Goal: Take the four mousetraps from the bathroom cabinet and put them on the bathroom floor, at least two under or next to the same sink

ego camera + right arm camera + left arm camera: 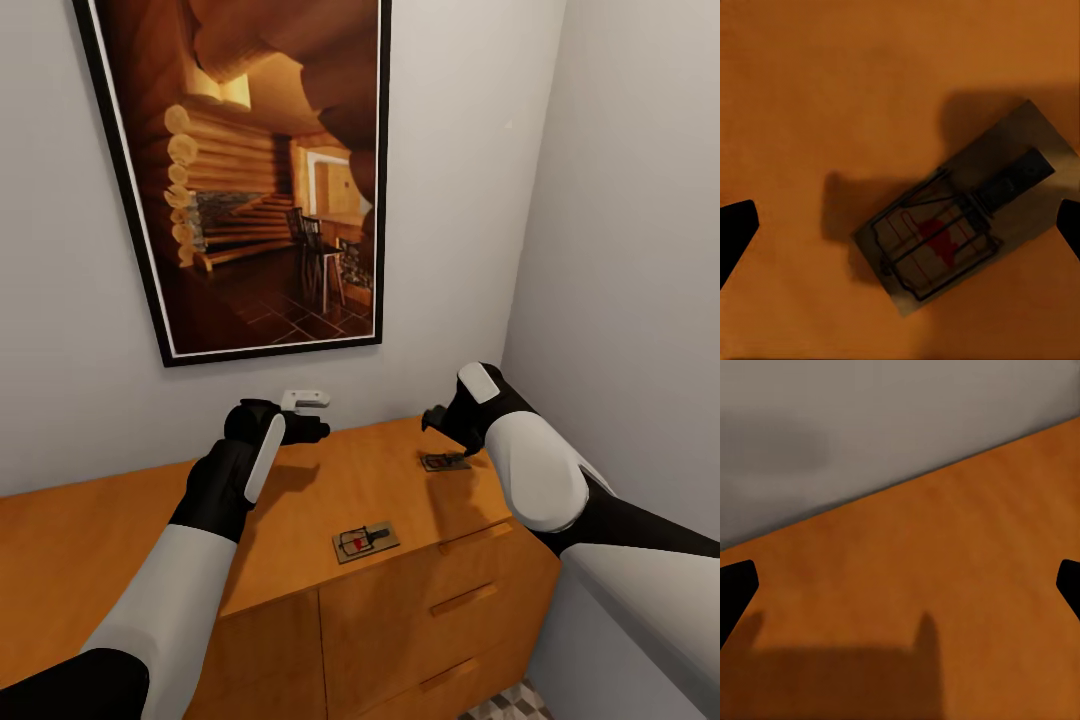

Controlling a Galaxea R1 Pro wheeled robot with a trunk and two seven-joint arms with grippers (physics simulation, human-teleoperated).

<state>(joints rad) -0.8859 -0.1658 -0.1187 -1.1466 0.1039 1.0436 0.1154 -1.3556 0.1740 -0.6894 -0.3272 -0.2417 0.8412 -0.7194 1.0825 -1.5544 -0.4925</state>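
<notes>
Hovering with fingers spread and nothing between them, the right end effector (440, 420) sits directly above a mousetrap (960, 229) lying flat on the cabinet (300, 500) top. The left end effector (305, 428), also released, holds nothing. A second mousetrap (365, 541) lies nearer the front edge. Judged step: picking. Next: descend and close on the board's edges.

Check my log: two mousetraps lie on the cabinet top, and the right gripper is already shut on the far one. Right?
Not quite. Two mousetraps do lie on the cabinet top, but the right gripper is open above the far one, not gripping it; the right wrist view shows this.
</notes>
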